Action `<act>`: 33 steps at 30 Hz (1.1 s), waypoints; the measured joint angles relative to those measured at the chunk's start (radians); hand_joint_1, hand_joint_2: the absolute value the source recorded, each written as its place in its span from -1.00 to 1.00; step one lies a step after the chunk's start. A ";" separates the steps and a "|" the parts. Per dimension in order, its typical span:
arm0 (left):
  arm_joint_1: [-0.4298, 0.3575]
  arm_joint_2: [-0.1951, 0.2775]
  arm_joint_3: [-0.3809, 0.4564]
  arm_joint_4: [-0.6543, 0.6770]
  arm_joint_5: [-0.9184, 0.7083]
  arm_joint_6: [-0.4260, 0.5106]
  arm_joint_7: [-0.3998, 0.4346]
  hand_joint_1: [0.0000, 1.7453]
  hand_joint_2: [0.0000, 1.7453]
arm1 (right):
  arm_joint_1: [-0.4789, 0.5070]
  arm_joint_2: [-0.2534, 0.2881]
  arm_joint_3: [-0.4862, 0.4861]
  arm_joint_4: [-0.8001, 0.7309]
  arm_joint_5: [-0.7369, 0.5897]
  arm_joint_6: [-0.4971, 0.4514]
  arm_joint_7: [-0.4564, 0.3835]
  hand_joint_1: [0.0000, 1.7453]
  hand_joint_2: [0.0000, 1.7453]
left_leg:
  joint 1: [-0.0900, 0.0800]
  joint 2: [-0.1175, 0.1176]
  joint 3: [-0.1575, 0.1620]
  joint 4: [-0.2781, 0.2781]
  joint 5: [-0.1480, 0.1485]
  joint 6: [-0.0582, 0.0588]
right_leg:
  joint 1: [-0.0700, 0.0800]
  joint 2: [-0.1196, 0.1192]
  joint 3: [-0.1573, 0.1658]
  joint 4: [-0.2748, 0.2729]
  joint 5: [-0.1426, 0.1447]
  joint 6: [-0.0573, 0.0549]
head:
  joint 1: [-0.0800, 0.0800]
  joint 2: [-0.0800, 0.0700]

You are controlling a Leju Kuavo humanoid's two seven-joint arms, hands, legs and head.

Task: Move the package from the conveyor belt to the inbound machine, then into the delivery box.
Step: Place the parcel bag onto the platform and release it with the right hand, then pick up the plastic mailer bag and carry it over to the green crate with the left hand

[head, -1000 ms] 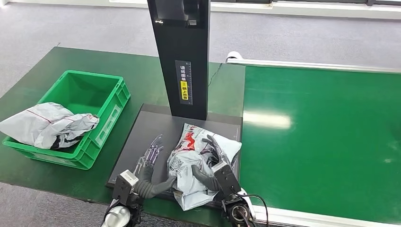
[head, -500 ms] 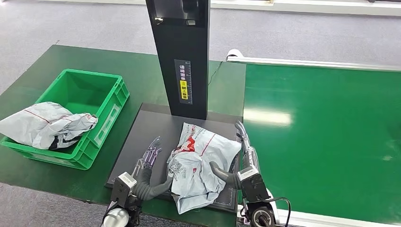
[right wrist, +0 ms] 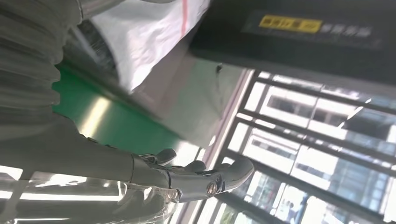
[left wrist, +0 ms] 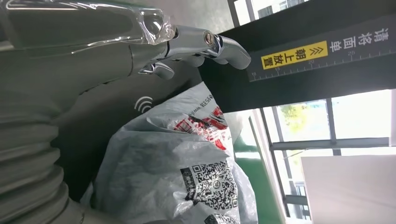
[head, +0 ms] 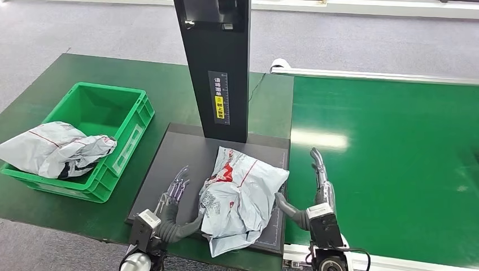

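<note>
A crumpled white package with red print and a QR code lies on the black plate of the inbound machine, in front of its black column. The left wrist view shows the package close by. My left hand is held above the plate just left of the package, fingers spread, its thumb against the package's edge. My right hand is to the right of the package, over the conveyor belt, fingers straight and holding nothing. The green delivery box stands at the left.
Another grey-white package lies over the near corner of the green box. The dark green table carries the box and the machine. Grey floor lies beyond.
My right hand has let go of the package and moved right, off the plate and over the belt. The package now lies flatter. My left hand has barely moved.
</note>
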 joint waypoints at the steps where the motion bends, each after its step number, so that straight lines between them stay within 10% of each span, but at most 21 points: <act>1: 0.005 0.000 0.004 -0.008 -0.002 0.000 0.004 -1.00 1.00 | 0.007 0.000 -0.015 0.004 0.002 -0.003 0.003 -1.00 1.00 | 0.000 0.000 0.000 0.000 0.000 0.000 | 0.000 0.000 0.000 0.000 0.000 0.000 | 0.000 0.000; 33: 0.061 -0.008 0.076 -0.109 -0.041 -0.033 0.027 -1.00 1.00 | 0.070 0.063 -0.251 0.157 0.052 0.026 0.017 -1.00 1.00 | 0.000 0.000 -0.001 0.000 0.000 0.000 | 0.000 0.000 -0.001 0.000 0.000 0.000 | 0.000 0.000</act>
